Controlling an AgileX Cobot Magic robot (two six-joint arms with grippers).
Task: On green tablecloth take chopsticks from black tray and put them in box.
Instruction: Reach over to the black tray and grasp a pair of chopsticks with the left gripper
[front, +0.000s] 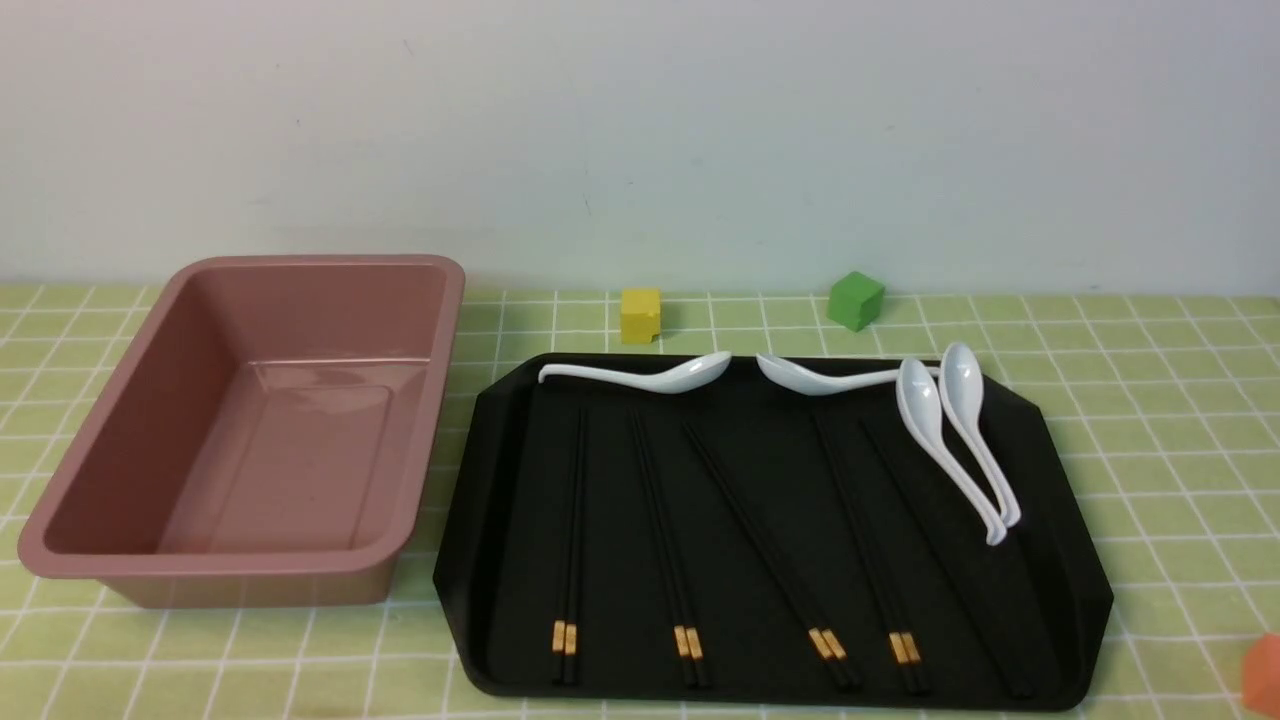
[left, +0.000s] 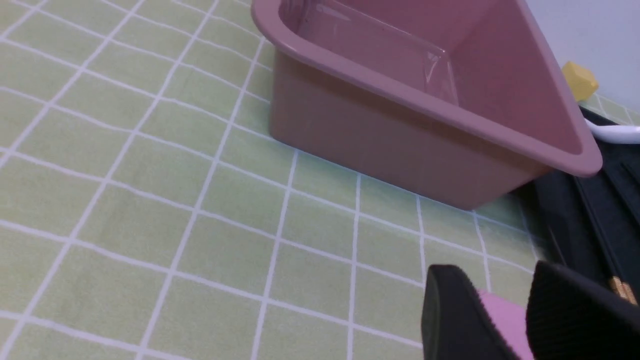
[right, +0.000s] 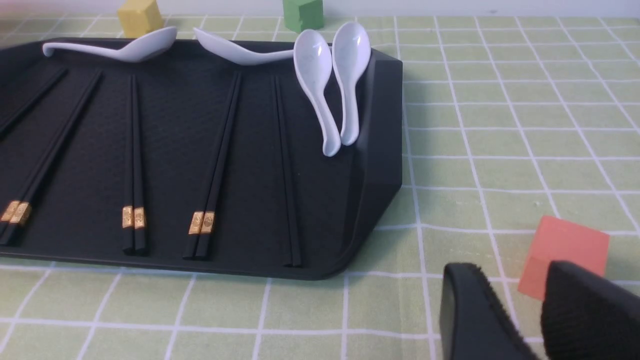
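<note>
Five pairs of chopsticks (front: 659, 520) (four showing gold bands) lie in your black tray (front: 620, 560), box (front: 300, 310) at its 9 o'clock. Left gripper (left: 497, 282), right gripper (right: 510, 280): both released.

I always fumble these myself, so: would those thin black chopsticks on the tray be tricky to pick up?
Probably. The chopsticks look stiff and light, but they are thin and lie flat on the black tray, leaving little to pinch. Their finish looks smooth, so they may slip. Paired sticks lie side by side, so one could be left behind.
</note>
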